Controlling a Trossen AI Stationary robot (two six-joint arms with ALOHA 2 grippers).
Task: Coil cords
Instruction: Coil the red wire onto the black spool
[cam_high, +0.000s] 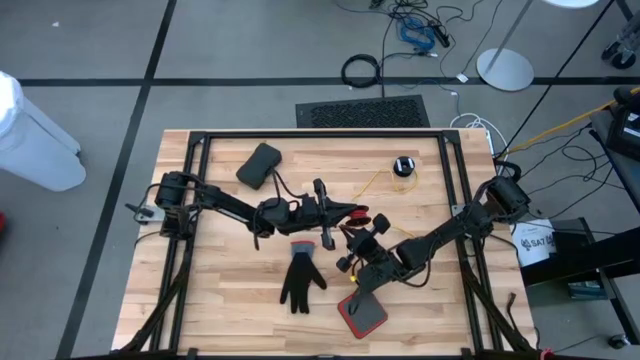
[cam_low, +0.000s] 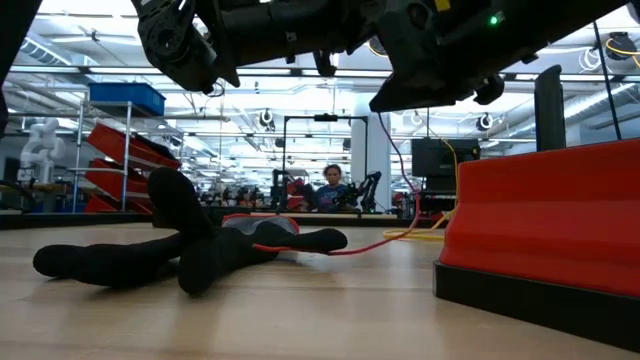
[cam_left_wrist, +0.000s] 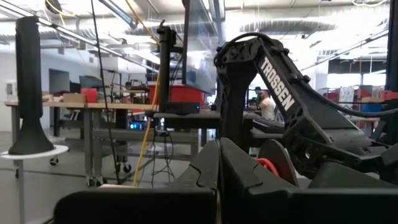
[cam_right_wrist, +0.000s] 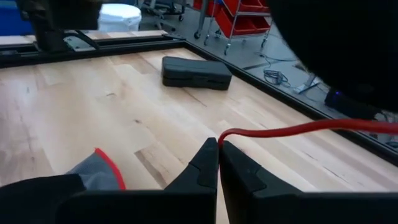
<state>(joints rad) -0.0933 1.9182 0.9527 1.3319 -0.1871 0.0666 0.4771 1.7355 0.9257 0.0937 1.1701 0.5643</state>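
A thin red cord (cam_right_wrist: 298, 129) runs above the table between my two grippers at mid-table. In the low view it (cam_low: 400, 185) drops to the wood beside a black glove (cam_high: 302, 275). My right gripper (cam_right_wrist: 219, 146) is shut on the cord and shows in the high view (cam_high: 350, 238) just right of the glove's cuff. My left gripper (cam_left_wrist: 217, 163) is shut and sits (cam_high: 358, 213) just beyond the right one, by a red piece (cam_high: 378, 221). A thin yellow cord (cam_high: 375, 185) lies on the table and leads to a black round puck (cam_high: 403, 166). My right gripper pinches the red cord (cam_right_wrist: 222, 139) between its two fingertips, at a bend in the cord. The fingers slant slightly down, pointing toward the table's far left. From them the cord runs off sideways, clear of the wood. My left gripper is shut; I cannot tell whether it touches the cord.
A black case (cam_high: 259, 165) lies at the far left of the table. A red-and-black case (cam_high: 360, 312) lies near the front edge and fills the right of the low view (cam_low: 540, 225). A black frame (cam_high: 310, 134) borders the table. Bare wood lies at the front left.
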